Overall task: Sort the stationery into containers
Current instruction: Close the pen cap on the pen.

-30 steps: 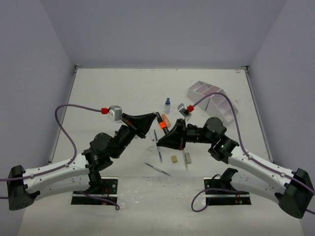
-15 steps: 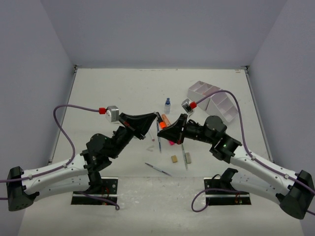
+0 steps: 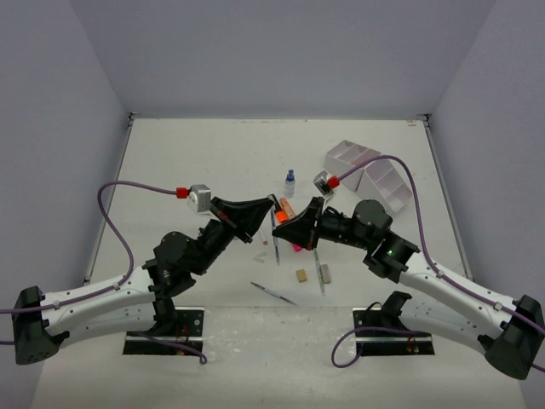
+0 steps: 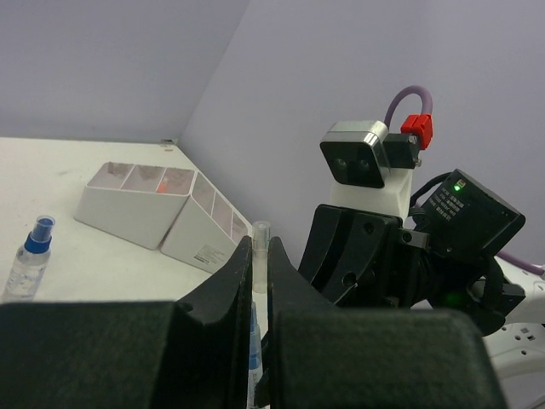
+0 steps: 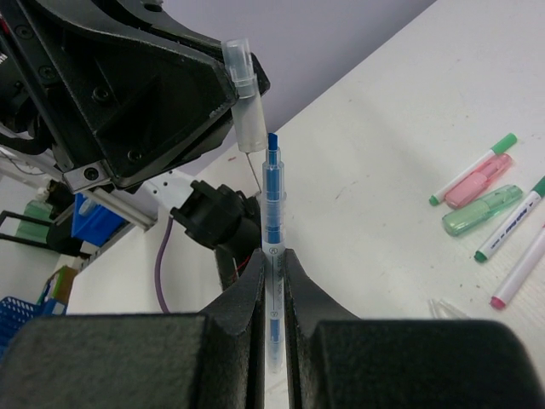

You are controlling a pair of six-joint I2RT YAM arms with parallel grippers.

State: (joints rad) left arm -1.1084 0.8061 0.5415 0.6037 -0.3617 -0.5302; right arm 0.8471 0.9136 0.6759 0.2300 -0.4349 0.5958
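Note:
My left gripper is shut on a clear pen cap, which sticks up out of its jaws. My right gripper is shut on a blue pen with its blue tip bare. In the right wrist view the cap hangs just left of and above that tip, not on it. Both grippers meet above the table's middle. The white organizer stands at the far right; it also shows in the left wrist view. Pink and green highlighters lie on the table.
A blue-capped bottle stands behind the grippers. A black and orange marker, a tan eraser, a grey eraser and a thin pen lie under and in front of them. Thin green-capped pens lie by the highlighters.
My right gripper has turned the blue pen a little and moved its tip toward the cap in my left gripper. The left arm has shifted only slightly.

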